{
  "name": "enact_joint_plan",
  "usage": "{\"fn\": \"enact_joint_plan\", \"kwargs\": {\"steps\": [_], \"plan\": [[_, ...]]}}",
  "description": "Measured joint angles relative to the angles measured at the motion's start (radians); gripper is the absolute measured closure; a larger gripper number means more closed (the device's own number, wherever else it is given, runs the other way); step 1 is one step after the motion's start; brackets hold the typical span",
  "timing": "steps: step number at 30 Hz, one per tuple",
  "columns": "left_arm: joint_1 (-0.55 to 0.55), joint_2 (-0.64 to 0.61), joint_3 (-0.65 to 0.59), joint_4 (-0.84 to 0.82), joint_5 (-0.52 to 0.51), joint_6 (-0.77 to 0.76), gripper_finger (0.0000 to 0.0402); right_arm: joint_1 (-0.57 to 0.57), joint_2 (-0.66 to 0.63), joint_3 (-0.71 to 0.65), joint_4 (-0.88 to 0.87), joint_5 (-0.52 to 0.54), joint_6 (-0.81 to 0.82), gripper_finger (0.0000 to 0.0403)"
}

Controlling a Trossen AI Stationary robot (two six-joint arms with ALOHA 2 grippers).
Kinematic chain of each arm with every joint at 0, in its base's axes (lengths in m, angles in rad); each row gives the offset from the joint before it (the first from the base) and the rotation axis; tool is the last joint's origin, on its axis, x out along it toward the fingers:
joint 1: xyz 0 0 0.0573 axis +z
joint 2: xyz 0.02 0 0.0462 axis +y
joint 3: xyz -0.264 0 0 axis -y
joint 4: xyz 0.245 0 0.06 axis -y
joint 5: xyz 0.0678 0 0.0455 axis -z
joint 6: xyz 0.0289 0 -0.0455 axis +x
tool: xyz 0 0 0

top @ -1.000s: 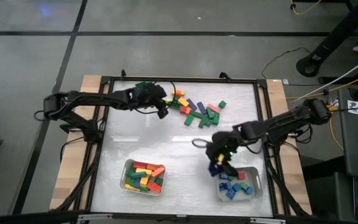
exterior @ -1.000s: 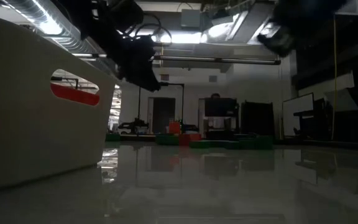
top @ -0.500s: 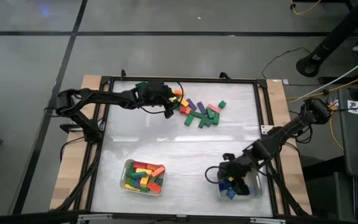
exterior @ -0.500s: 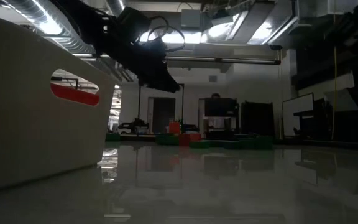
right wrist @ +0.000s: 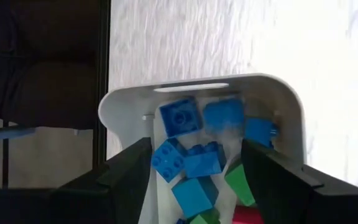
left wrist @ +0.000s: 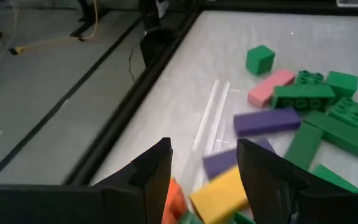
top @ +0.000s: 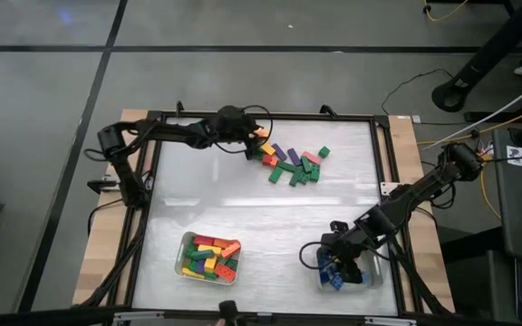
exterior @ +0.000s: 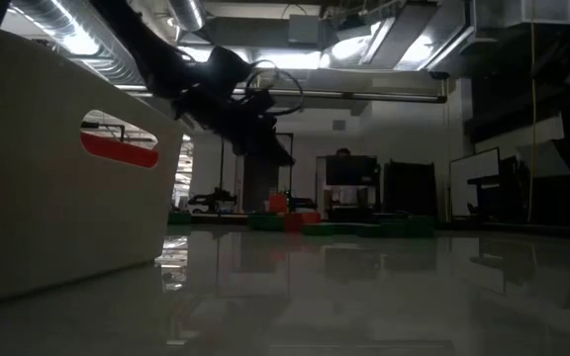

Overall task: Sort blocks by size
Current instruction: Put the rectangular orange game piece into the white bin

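Right wrist view: the right pincer (right wrist: 194,180) hangs spread wide and empty over the pale rectangular plastic tray (right wrist: 291,118) of small blue studded blocks (right wrist: 180,116). The left pincer (left wrist: 201,168), parted and empty, hovers at the loose mixed-colour blocks (top: 290,163) on the white worktop (top: 261,213).

My blocks (left wrist: 301,97) look like smooth, shiny plastic. The white table (top: 261,217) under me is glossy. Its edge (top: 107,217) looks like pale wood.
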Motion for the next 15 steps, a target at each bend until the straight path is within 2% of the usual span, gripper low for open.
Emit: {"fn": "enact_joint_plan", "kwargs": {"steps": [3, 11, 15], "plan": [[0.019, 0.003, 0.059, -0.086, 0.044, 0.048, 0.0233, 0.000, 0.000, 0.000, -0.001, 0.000, 0.000, 0.0155], [0.065, 0.015, 0.236, -0.433, 0.049, 0.188, 0.0233, -0.001, 0.000, 0.000, -0.004, 0.003, -0.038, 0.0155], [0.080, 0.047, 0.270, -0.492, 0.052, 0.212, 0.0233, -0.001, 0.000, 0.000, -0.004, 0.003, -0.053, 0.0155]]}}
